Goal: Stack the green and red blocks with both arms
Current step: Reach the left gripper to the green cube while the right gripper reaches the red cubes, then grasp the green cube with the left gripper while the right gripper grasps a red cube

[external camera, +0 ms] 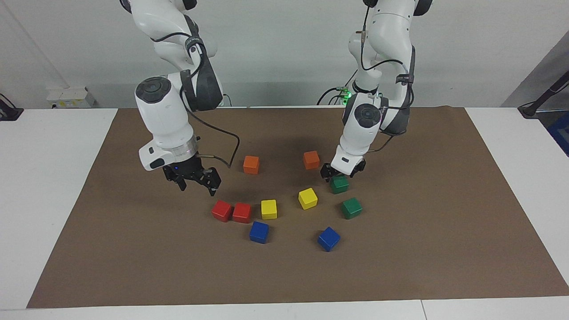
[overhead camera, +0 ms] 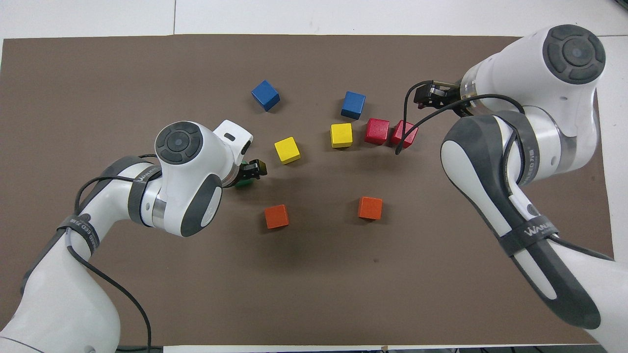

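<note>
Two red blocks lie close side by side on the brown mat, toward the right arm's end; they also show in the overhead view. My right gripper is open and empty in the air beside them. Two green blocks lie toward the left arm's end. My left gripper is low, right on top of the green block nearer the robots. The other green block lies free; in the overhead view the left arm hides it.
Two orange blocks lie nearest the robots. Two yellow blocks lie between the red and green ones. Two blue blocks lie farthest from the robots. A brown mat covers the white table.
</note>
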